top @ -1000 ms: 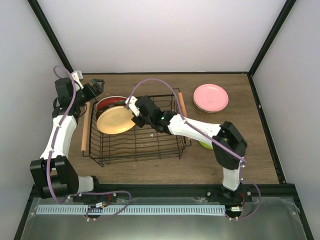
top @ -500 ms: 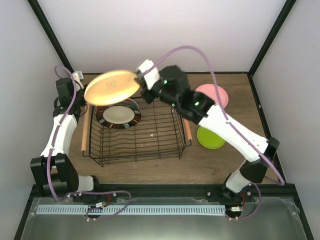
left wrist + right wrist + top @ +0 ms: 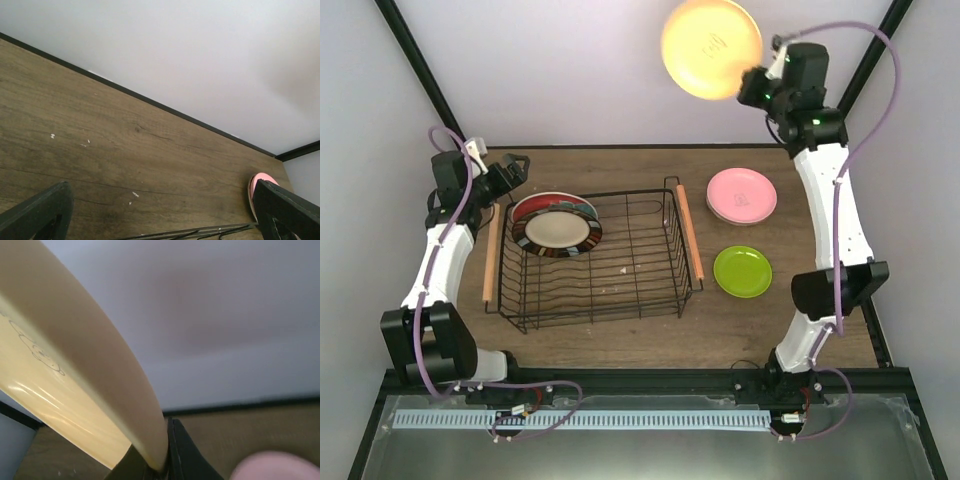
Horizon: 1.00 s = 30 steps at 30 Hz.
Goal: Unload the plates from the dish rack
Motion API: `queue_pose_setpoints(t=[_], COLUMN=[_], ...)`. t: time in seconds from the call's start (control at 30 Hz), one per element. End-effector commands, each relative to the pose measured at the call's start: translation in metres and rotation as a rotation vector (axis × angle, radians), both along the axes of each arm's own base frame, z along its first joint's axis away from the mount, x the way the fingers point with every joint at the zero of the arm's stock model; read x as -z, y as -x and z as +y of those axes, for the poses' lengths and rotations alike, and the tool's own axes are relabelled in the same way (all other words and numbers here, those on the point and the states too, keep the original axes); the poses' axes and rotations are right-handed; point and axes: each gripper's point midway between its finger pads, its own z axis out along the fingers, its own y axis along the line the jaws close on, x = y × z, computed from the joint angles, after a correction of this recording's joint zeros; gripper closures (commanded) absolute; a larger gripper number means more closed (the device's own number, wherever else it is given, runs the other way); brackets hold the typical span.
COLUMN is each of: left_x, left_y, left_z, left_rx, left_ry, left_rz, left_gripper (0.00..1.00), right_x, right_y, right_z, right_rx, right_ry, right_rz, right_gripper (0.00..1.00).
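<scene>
Rack (image 3: 620, 300) holds beige plate (image 3: 557, 231) on red plate (image 3: 526, 207). Right gripper (image 3: 752, 88) clamps orange plate (image 3: 711, 48) high, far right, above pink plate (image 3: 741, 194). Left gripper (image 3: 513, 170) spread wide by rack.

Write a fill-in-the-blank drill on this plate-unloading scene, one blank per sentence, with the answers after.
1. The right gripper is shut on the rim of a raised plate whose colour is ____.
2. In the top view, the lime green plate lies on the table to the ____ of the dish rack.
3. Inside the dish rack, the beige plate lies on a plate coloured ____.
4. The left gripper holds nothing; its jaws stand ____.
Answers: orange; right; red; open.
</scene>
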Motion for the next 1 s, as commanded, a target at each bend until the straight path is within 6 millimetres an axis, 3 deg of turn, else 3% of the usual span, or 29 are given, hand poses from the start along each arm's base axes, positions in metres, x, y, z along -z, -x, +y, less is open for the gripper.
queue_pose_setpoints(t=[0.0, 0.13, 0.33, 0.73, 0.97], left_x=[-0.015, -0.014, -0.018, -0.017, -0.018], left_y=[0.002, 0.001, 0.0, 0.002, 0.004], left_z=[-0.004, -0.004, -0.004, -0.003, -0.003], left_rx=[0.02, 0.019, 0.018, 0.009, 0.007], left_ry=[-0.007, 0.001, 0.0, -0.004, -0.008], left_rz=[-0.035, -0.032, -0.04, -0.039, -0.041], left_gripper=[0.0, 0.0, 0.0, 0.0, 0.0], right_x=[0.088, 0.159, 0.24, 0.333, 0.371], right_y=[0.002, 0.009, 0.022, 0.019, 0.026], right_z=[-0.056, -0.113, -0.145, -0.149, -0.147], right_rx=[0.047, 0.121, 0.106, 0.093, 0.11], right_ry=[-0.194, -0.299, -0.412, -0.46, -0.486], right_rz=[0.324, 0.509, 0.713, 0.918, 0.99], right_gripper=[0.99, 0.99, 0.99, 0.99, 0.99])
